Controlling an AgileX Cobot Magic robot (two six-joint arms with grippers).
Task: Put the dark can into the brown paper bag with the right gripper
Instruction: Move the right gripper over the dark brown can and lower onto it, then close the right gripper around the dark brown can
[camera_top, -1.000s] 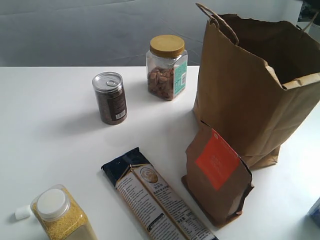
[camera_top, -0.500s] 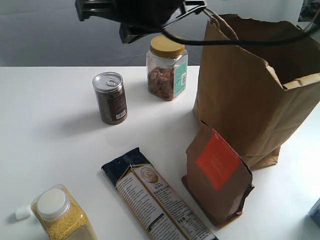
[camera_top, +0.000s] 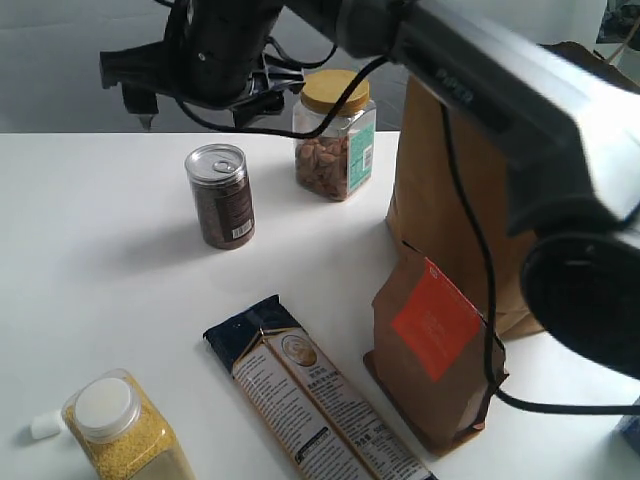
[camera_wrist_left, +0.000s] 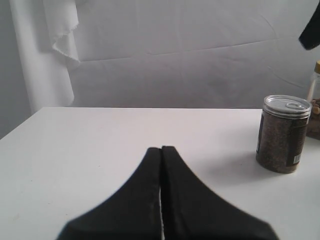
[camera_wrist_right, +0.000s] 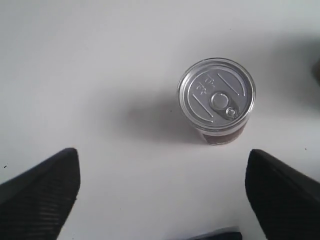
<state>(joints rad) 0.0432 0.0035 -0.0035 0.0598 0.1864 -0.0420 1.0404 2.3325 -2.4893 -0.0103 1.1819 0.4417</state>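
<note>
The dark can (camera_top: 220, 196) stands upright on the white table (camera_top: 90, 230), untouched. My right gripper (camera_top: 195, 95) hangs above it, jaws spread wide, and its wrist view looks down on the lid. The brown paper bag (camera_top: 470, 200) stands open, well to the can's right in the exterior view, past the nut jar (camera_top: 334, 135). My left gripper (camera_wrist_left: 161, 150), jaws pressed together, hangs in the air, well apart from the can. I judge this the approach: next I must centre on the can and descend.

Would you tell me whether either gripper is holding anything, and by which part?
Nothing: the right gripper hangs open above the dark can; the left gripper is shut, empty.
</note>
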